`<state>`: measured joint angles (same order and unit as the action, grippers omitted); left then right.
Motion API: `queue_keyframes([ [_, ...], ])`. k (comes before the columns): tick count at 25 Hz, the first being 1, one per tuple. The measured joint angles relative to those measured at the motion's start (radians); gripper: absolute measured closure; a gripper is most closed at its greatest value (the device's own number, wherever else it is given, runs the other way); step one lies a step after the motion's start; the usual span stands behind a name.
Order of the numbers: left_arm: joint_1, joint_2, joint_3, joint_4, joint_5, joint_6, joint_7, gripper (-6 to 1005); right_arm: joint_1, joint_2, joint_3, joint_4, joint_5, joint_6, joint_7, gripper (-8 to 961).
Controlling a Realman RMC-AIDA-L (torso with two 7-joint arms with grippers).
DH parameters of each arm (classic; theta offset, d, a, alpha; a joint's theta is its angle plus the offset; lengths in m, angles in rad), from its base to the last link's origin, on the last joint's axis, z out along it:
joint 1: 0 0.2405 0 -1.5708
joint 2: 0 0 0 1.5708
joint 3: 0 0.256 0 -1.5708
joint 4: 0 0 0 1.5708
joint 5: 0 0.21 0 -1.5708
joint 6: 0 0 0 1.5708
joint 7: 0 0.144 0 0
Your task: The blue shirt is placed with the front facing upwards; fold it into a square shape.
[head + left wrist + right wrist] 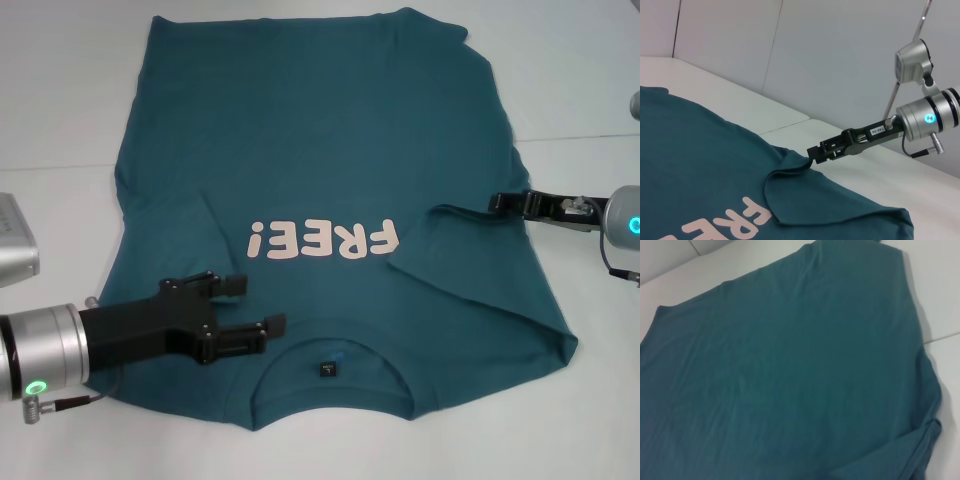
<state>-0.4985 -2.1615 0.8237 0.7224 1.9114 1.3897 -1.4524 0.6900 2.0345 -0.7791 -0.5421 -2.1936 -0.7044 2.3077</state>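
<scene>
- Shirt [330,170] lies front up on the white worktop [60,90], collar at the near edge, hem at the far edge. Soft teal knit, matte, with shallow creases across the body.
- Pale pink "FREE!" print [323,240] reads upside down from the head view. Round ribbed collar [335,345] with a small dark tag [327,370] inside it.
- Both sleeves are folded inward over the chest: one fold edge runs left of the print, the other slants from the near-right corner toward the print's right end.
- Left pincer [260,305], black, two-fingered, hovers over the near-left shoulder area beside the collar; fingers spread wide, nothing between them. Silver wrist with a green light behind it.
- Right pincer [500,203], slim and black, sits at the shirt's right edge by the folded sleeve. The left wrist view shows its tip [815,154] at a raised pucker of cloth; whether it grips the cloth, cannot tell.
- Right wrist view shows only plain teal fabric [790,370] and worktop; its own fingers are out of frame.
- A grey object [15,240] is cut off at the left edge.
</scene>
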Motion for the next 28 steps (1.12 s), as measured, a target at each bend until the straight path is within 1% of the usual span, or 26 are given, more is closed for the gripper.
queue_keyframes([
  [5,0.002,0.000,-0.004,-0.001,0.000,0.000,0.001,130,0.009,0.005,-0.007,0.022,0.000,0.023,-0.003,311],
  [7,0.004,0.000,-0.004,-0.002,0.000,0.000,0.001,130,0.011,0.010,-0.007,0.025,0.001,0.033,-0.009,311],
  [12,0.005,0.000,-0.005,-0.002,-0.001,0.000,0.004,130,0.022,0.028,-0.008,0.026,0.007,0.060,-0.022,311],
  [15,0.005,0.000,-0.004,-0.002,-0.003,0.000,0.010,130,0.034,0.042,-0.008,0.027,0.011,0.083,-0.031,311],
  [18,0.005,0.000,-0.006,-0.002,-0.004,0.000,0.013,129,0.054,0.051,-0.008,0.040,0.014,0.115,-0.046,311],
  [21,0.007,0.000,-0.007,-0.001,-0.006,-0.001,0.017,129,0.079,0.053,-0.008,0.075,0.050,0.153,-0.087,311],
  [26,0.010,0.000,-0.008,-0.009,-0.006,-0.007,0.026,130,0.110,0.053,-0.008,0.117,0.170,0.209,-0.202,311],
  [28,0.011,0.001,-0.008,-0.013,-0.006,-0.012,0.026,131,0.111,0.053,-0.008,0.118,0.174,0.209,-0.205,311],
])
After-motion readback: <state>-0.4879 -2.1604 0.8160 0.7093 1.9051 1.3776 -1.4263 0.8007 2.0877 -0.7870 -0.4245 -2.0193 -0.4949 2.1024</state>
